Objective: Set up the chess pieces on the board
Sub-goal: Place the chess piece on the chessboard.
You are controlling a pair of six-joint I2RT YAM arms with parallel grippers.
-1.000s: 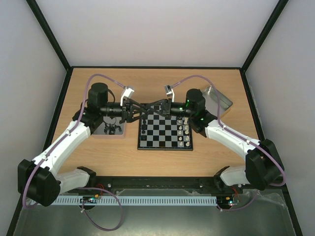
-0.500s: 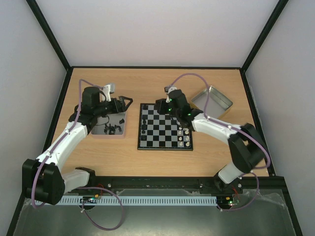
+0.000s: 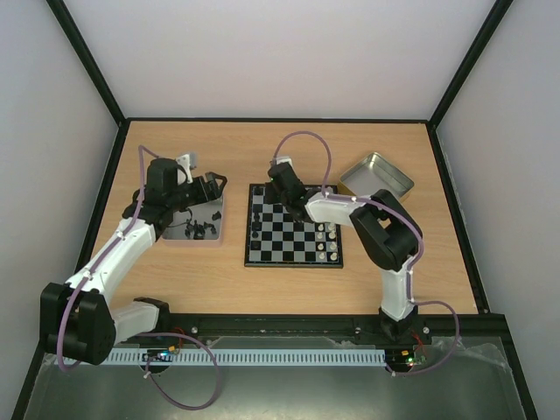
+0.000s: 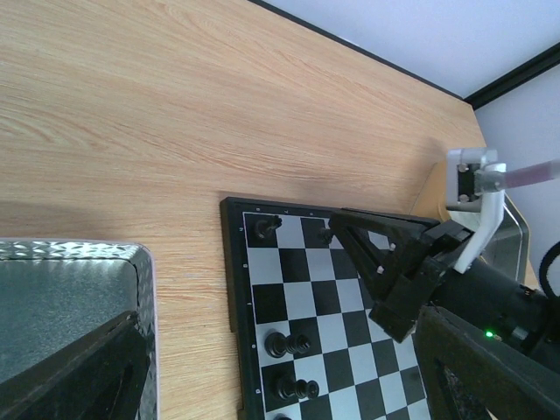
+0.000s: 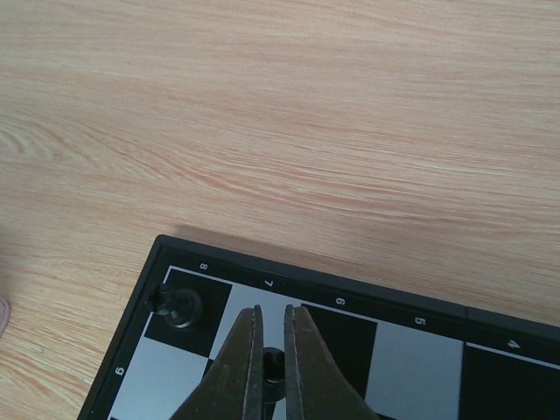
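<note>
The board point(image 3: 293, 229) lies mid-table. My right gripper point(image 5: 272, 311) hangs over its far-left corner, shut on a tiny black chess piece point(image 5: 273, 366) pinched between the fingertips. From above, the right gripper point(image 3: 271, 194) sits just inside that corner. A black piece point(image 5: 179, 306) stands on the corner square. More black pieces point(image 4: 293, 343) stand along the board's left column. My left gripper point(image 3: 213, 185) hovers over the far end of the metal tray point(image 3: 175, 236), open and holding nothing; its fingers point(image 4: 79, 372) frame the left wrist view.
Loose black pieces point(image 3: 199, 229) lie in the left tray. Pale pieces point(image 3: 326, 241) stand along the board's right columns. A second shiny tin point(image 3: 378, 173) sits at the back right. The right arm reaches across the board's far edge.
The left gripper opened and drew back left from the board's corner to over the tray. The right gripper stayed shut and shifted left along the board's far edge.
</note>
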